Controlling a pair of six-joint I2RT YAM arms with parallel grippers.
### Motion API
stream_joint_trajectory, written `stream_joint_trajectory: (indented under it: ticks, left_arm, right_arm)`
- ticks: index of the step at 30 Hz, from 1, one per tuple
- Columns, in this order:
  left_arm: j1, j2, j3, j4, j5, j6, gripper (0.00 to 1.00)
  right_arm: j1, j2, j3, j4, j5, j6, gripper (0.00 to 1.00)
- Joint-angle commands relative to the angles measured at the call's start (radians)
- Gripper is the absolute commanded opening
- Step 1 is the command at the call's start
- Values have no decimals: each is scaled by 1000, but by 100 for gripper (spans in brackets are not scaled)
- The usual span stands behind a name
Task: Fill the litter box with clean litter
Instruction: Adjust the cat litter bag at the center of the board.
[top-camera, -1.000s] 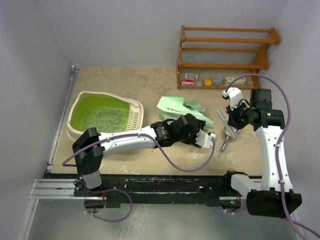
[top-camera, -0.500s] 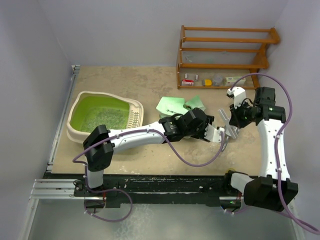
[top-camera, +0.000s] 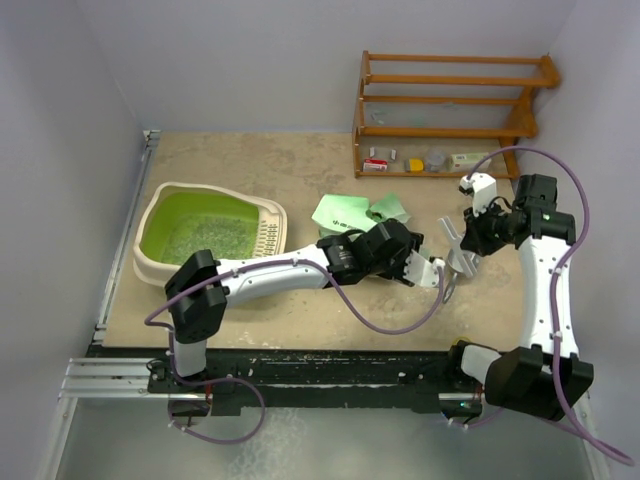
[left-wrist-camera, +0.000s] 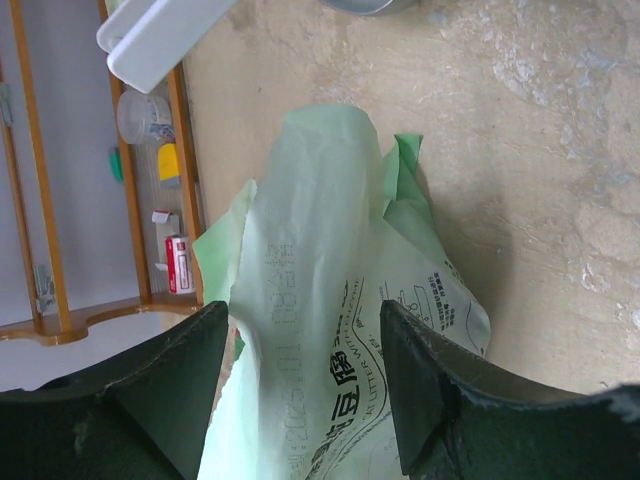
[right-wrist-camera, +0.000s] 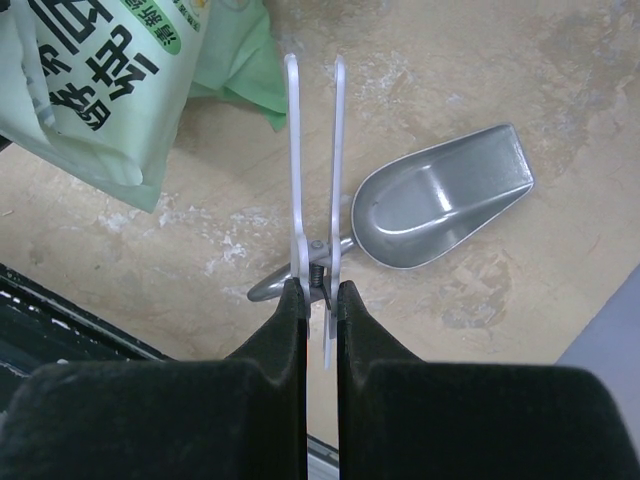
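Observation:
The cream litter box (top-camera: 152, 262) with its green inside sits at the left, with pale clean litter (top-camera: 200, 240) spread over its floor. The light green printed bag (top-camera: 348, 210) lies mid-table. My left gripper (top-camera: 432, 272) is open, and in the left wrist view the bag (left-wrist-camera: 320, 300) lies beyond and between its spread jaws (left-wrist-camera: 300, 330). My right gripper (top-camera: 463, 258) is shut on a white spring clip (right-wrist-camera: 315, 150); its grip shows in the right wrist view (right-wrist-camera: 320, 290). The clip hangs above a shiny metal scoop (right-wrist-camera: 440, 210) lying on the table.
A wooden shelf (top-camera: 450, 110) with small items on its lowest level stands at the back right, and it also shows in the left wrist view (left-wrist-camera: 185, 150). The two grippers are close together, the left one at the bag and the right one to the right of it. Walls close in on the left and right.
My left arm has shifted slightly right, its gripper still close beside the right gripper. The right gripper has shifted slightly right with the clip. The bag now looks more bunched.

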Motion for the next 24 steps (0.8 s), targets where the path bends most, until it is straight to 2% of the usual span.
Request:
stream_joint_trajectory:
  ticks: [1, 5, 6, 7, 8, 9, 16, 22, 23, 24]
  left_arm:
    - [7, -16, -15, 12, -39, 34, 59]
    - [14, 2, -13, 15, -43, 38, 56]
    - [18, 9, -2, 2, -30, 43, 51]
    - [25, 17, 17, -29, -9, 44, 32]
    - [37, 33, 51, -73, 25, 37, 7]
    - [49, 45, 82, -111, 52, 21, 4]
    - [110, 96, 238, -152, 102, -36, 3]
    - [123, 73, 244, -97, 136, -91, 4]
    - [124, 71, 247, -95, 155, -99, 8]
    - [123, 74, 255, -101, 175, -107, 18]
  right_arm:
    - [-11, -29, 33, -5, -38, -22, 0]
    - [-14, -38, 25, -4, -42, -22, 0]
    - [-16, -39, 24, -4, -43, -23, 0]
    - [-17, -40, 23, -5, -44, -21, 0]
    - [-18, -42, 22, -5, -45, -20, 0]
    - [-19, -43, 22, -5, -44, -20, 0]
    - [-22, -43, 20, -5, -42, -19, 0]
    - [-23, -39, 22, 0, -37, -8, 0]
    - [-24, -38, 23, 1, -37, -6, 0]
    - [-25, -37, 26, -1, -39, -2, 0]
